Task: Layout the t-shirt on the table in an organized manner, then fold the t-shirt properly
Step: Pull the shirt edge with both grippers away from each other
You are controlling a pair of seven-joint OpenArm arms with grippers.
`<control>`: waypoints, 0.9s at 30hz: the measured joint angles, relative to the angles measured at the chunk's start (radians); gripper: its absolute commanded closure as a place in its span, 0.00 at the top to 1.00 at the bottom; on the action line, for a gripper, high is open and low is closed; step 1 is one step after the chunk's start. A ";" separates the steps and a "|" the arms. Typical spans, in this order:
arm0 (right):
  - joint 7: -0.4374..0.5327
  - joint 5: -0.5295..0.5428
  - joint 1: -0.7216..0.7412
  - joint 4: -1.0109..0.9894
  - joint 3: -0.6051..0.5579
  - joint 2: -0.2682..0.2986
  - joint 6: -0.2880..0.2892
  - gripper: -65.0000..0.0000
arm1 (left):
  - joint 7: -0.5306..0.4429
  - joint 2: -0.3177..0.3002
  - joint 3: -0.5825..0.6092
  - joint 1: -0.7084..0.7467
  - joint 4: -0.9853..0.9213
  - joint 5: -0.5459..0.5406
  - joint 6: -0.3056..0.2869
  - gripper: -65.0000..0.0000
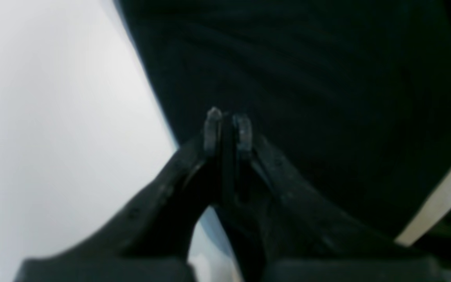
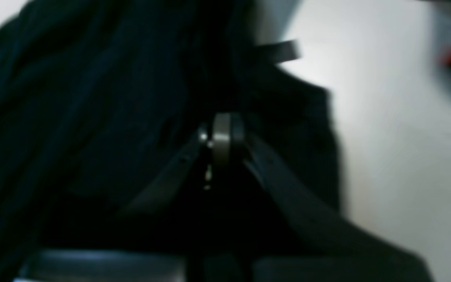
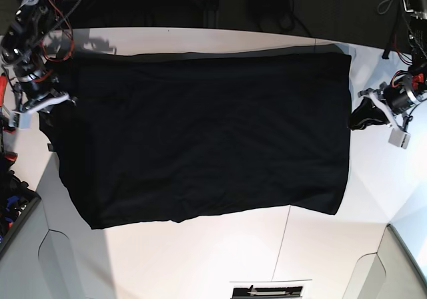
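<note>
while the t-shirt (image 3: 207,135) lies spread over the middle of the table (image 3: 220,259), plain side up, we judge the layout step nearly done; left gripper (image 1: 228,129) pinches its edge, right gripper (image 2: 222,135) is pressed together on cloth; next we must pull the far-left corner flat.

Matt black cloth t-shirt (image 3: 200,139); smooth, faintly glossy white table (image 3: 220,252)
</note>
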 measured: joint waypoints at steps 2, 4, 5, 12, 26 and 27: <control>0.029 -0.042 0.028 -0.077 -0.034 0.002 0.000 0.00 | -0.025 0.002 0.058 -0.049 -0.076 0.012 -0.002 0.07; 0.077 -0.060 0.053 -0.153 -0.053 0.004 0.001 0.00 | -0.074 0.003 0.114 -0.095 -0.157 0.053 -0.002 0.07; 0.097 -0.070 0.071 -0.189 -0.059 0.007 0.003 0.00 | -0.097 0.005 0.139 -0.122 -0.201 0.072 -0.004 0.07; 0.147 -0.065 0.215 -0.393 -0.067 0.052 0.011 0.00 | -0.159 0.070 0.225 -0.316 -0.415 0.146 -0.018 0.02; 0.023 -0.037 0.338 -0.403 -0.072 0.084 0.002 0.00 | -0.147 0.077 0.232 -0.480 -0.518 0.192 -0.003 0.03; -0.004 -0.027 0.336 -0.380 -0.072 0.084 0.003 0.00 | -0.146 0.061 0.233 -0.476 -0.496 0.152 0.000 0.04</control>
